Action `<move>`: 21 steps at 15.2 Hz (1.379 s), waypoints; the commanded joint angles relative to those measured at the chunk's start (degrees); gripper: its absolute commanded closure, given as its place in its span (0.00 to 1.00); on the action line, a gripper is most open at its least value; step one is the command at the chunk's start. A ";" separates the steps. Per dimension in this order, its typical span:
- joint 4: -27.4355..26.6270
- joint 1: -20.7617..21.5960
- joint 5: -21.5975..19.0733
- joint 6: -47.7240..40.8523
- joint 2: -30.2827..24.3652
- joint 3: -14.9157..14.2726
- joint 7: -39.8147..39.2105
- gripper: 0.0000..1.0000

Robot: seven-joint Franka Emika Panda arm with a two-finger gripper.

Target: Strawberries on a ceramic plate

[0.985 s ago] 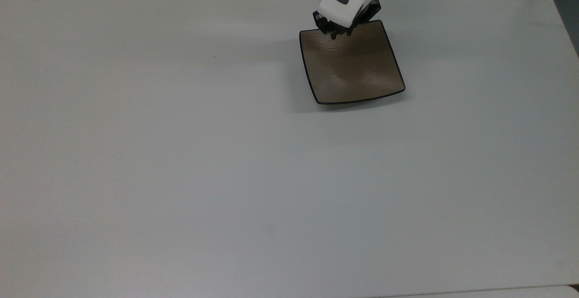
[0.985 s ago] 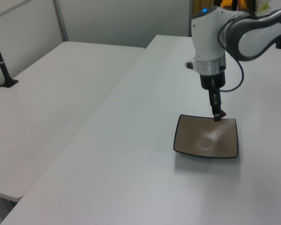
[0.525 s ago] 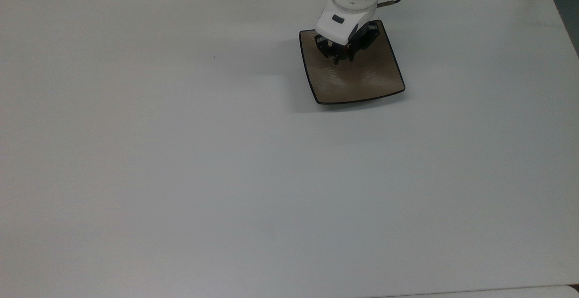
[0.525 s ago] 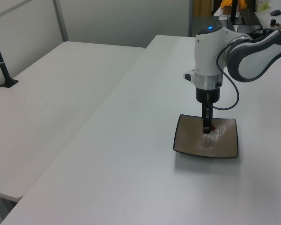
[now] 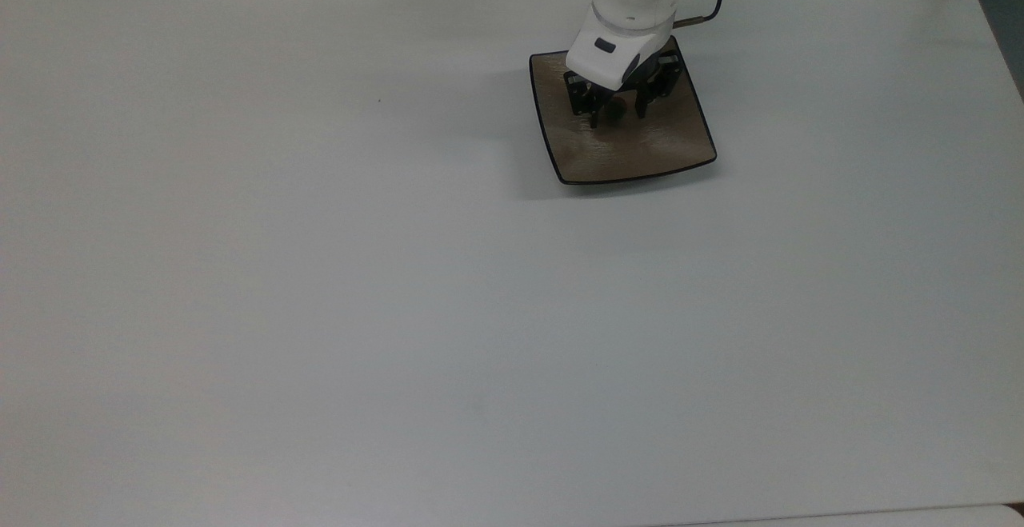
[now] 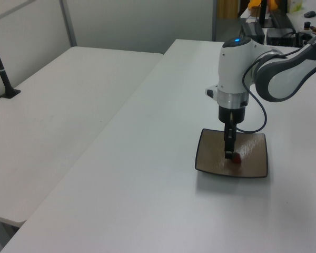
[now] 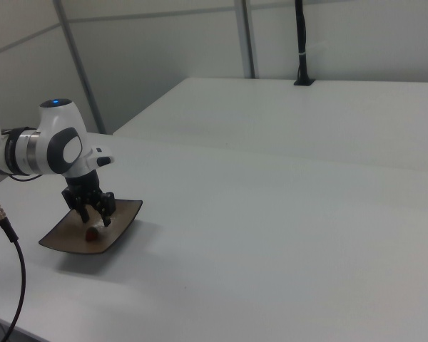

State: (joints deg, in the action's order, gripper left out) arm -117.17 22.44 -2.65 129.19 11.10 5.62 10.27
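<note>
One berry: small dark-red strawberry (image 6: 236, 157) lies on the plate, about centre.
Plate: square glossy brownish-grey ceramic dish (image 5: 677, 149), table's one o'clock in the top view.
Gripper: black two-finger gripper (image 5: 617, 116) spread wide, straddling the berry, gripping nothing.
Table: broad white tabletop (image 5: 320, 271).

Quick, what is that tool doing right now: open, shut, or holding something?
Tool: open, fingers either side of the strawberry, which lies on the ceramic plate.
</note>
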 commanded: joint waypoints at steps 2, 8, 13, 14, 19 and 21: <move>0.80 0.42 -0.25 0.45 -1.34 -0.17 2.47 0.00; 12.47 -2.22 0.27 -14.19 -4.24 -0.69 3.35 0.00; 19.95 -4.77 2.12 -30.19 -8.98 -5.42 2.73 0.00; 20.75 -4.77 2.21 -32.57 -9.86 -6.75 2.65 0.00; 20.93 -8.89 3.00 -35.05 -13.64 -8.52 2.65 0.00; 20.93 -10.91 2.91 -34.36 -13.99 -8.43 2.56 0.00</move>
State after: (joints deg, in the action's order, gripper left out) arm -96.10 13.84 -0.42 95.42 -2.02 -3.02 12.53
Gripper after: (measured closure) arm 0.000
